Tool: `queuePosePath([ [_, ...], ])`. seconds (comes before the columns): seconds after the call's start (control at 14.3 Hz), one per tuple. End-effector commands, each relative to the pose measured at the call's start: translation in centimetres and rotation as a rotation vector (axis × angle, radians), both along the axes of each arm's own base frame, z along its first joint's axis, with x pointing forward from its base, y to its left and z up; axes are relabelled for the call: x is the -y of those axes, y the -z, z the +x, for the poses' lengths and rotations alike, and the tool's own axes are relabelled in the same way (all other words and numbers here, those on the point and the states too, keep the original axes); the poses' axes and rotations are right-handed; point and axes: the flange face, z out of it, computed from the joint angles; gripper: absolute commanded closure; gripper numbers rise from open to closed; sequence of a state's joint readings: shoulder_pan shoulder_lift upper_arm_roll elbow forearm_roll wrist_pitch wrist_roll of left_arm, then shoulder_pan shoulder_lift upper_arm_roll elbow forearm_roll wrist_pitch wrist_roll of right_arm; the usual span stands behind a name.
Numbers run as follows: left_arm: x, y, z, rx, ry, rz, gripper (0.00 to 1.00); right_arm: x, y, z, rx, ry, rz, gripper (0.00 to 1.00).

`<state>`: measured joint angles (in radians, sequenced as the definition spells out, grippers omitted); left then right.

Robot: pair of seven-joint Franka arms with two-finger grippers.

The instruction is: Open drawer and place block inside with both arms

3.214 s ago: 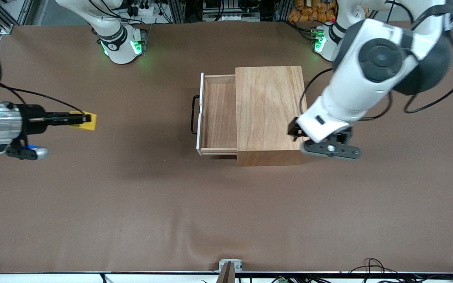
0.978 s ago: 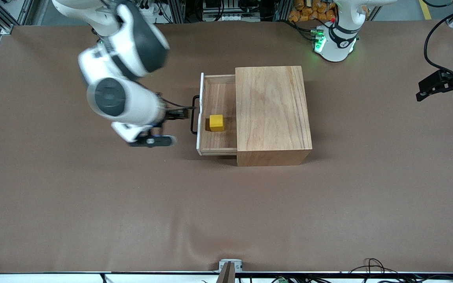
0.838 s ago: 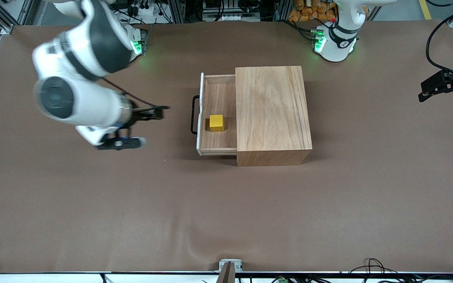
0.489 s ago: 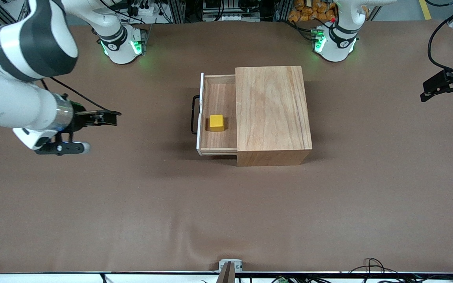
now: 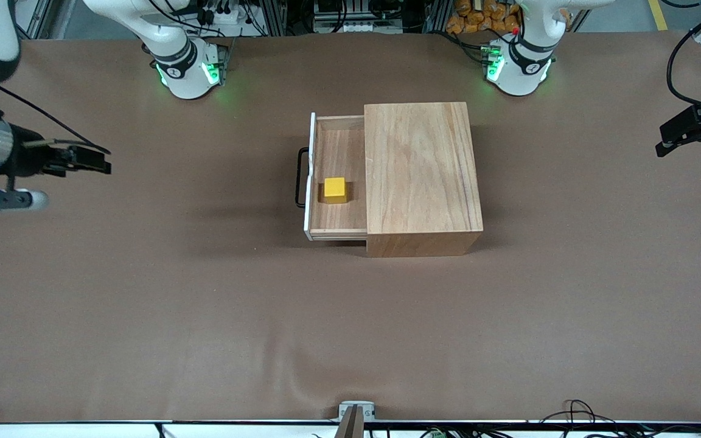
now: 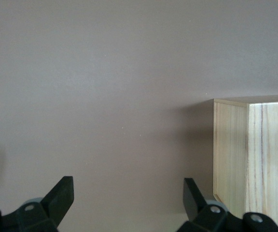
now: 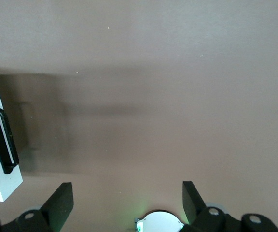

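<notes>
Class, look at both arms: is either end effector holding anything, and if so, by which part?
Nothing is held. The left end effector and the right end effector are both open over bare table; the block lies in the drawer.

One block, in one drawer of one cabinet; two arms, two grippers, one handle.
</notes>
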<state>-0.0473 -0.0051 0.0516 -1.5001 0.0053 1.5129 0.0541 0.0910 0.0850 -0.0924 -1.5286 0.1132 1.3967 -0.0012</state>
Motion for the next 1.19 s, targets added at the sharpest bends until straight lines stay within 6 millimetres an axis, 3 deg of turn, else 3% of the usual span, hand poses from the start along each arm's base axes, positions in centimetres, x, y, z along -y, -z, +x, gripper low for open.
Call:
queuePosePath([
  [0.0,-0.3,-0.4,-0.1,-0.009,0.014,0.007,0.0,2.5,-2.7,-2.0,0.061,0.033,-0.02,0.0],
  [0.14,-0.2,-0.4,-0.1,-0.012,0.014,0.006,0.0,4.2,-4.9,-1.9,0.101,0.063,-0.021,0.0],
  [0.35,-0.2,-0.3,-0.2,-0.022,0.014,0.004,0.0,4.1,-7.8,-1.7,0.162,0.065,-0.026,0.0],
  [0.49,-0.4,-0.3,-0.3,-0.026,0.013,0.004,0.0,4.5,-7.7,-2.2,0.132,0.067,-0.031,0.0],
  [0.77,-0.3,-0.4,-0.3,-0.024,0.012,0.004,0.0,8.0,-7.3,-2.1,0.155,0.12,-0.061,0.0],
  [1.12,-0.1,-0.2,-0.2,-0.027,0.012,0.004,0.0,7.6,-7.6,-2.4,0.194,0.078,-0.094,0.0],
])
